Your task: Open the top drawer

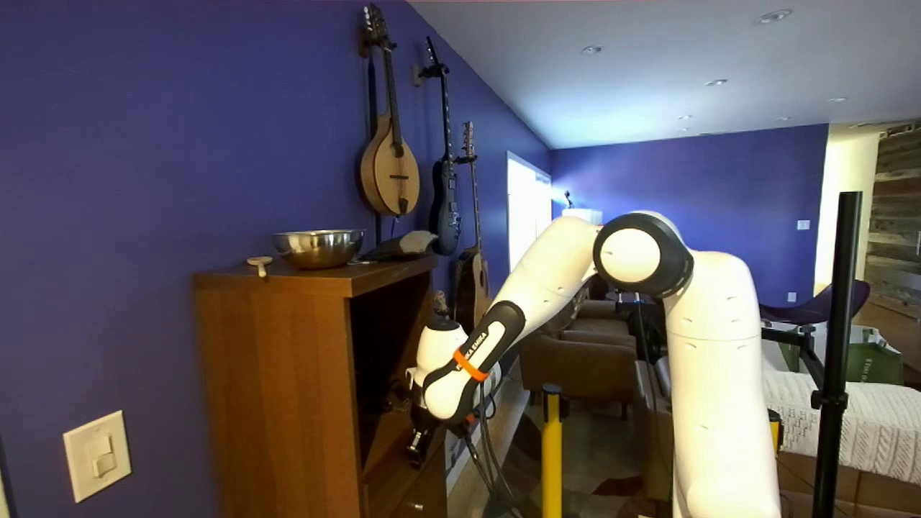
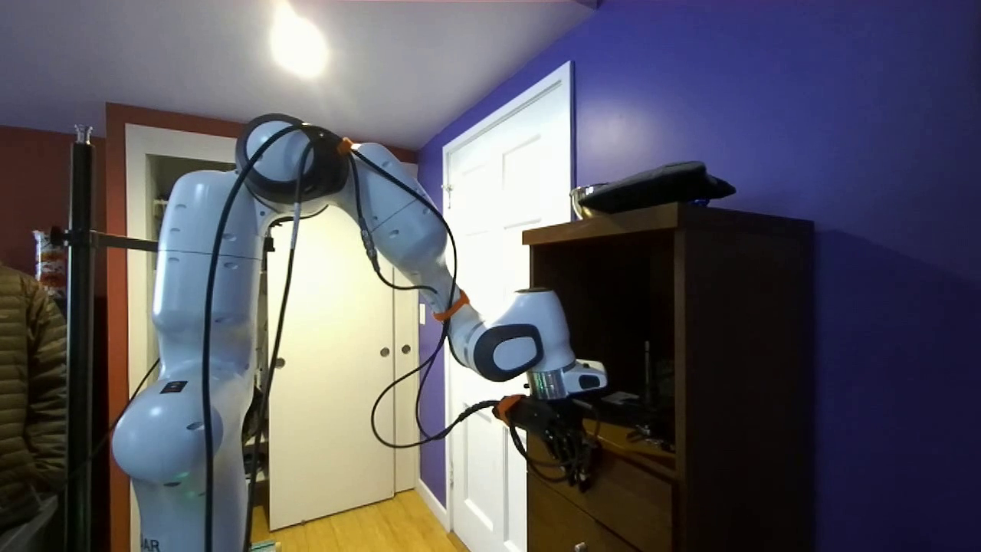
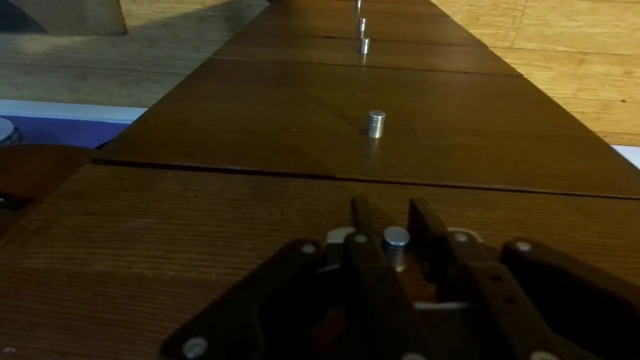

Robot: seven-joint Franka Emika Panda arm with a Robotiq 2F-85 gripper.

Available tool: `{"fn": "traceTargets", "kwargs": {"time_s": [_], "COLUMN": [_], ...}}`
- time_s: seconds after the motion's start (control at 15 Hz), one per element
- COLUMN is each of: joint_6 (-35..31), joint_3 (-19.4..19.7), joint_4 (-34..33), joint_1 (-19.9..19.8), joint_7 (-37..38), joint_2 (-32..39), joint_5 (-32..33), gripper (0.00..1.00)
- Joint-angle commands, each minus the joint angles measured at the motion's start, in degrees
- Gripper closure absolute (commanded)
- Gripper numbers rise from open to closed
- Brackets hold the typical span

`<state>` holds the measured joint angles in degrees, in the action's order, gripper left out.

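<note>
While the white arm stands bent in front of the tall brown cabinet, its gripper hangs at the top drawer. In the wrist view the gripper comes in from six o'clock, its fingers parted by a fairly narrow gap. The drawer's metal knob sits in that gap; the fingers are not closed around it, and whether one of them touches it cannot be told. The drawer looks shut. In an exterior view its front lies toward five o'clock, below the dark niche, where small things are too shadowed to name.

At twelve o'clock from the knob, a matching lower knob stands on the drawer below, with more knobs in line beyond.

On the cabinet top, in both exterior views, are a metal bowl and a black object. A small pale piece lies near the bowl at nine o'clock. From the bowl, three stringed instruments hang between one and four o'clock on the purple wall. Toward eight o'clock, a light switch is set in that wall. In an exterior view a white door stands at ten o'clock from the cabinet.
</note>
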<state>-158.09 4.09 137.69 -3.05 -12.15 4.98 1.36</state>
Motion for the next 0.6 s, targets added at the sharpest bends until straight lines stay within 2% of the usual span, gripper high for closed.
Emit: {"fn": "traceTargets", "kwargs": {"time_s": [0.0, 0.07, 0.13, 0.27, 0.53], "joint_6": [-0.6, 0.3, 1.7, 5.2, 14.8], "joint_3": [0.0, 0.4, 1.0, 2.7, 2.4], "joint_4": [0.1, 0.7, 1.1, 1.4, 1.4], "joint_1": [-0.1, 0.0, -0.1, 0.0, -0.4], "joint_7": [4.1, 5.9, 8.2, 14.8, 24.1], "joint_2": [-0.6, -1.8, -2.6, -4.1, -6.0], "joint_5": [1.6, 2.7, 4.8, 12.4, 21.5], "gripper": [0.99, 1.0, 0.96, 0.96, 0.96]}}
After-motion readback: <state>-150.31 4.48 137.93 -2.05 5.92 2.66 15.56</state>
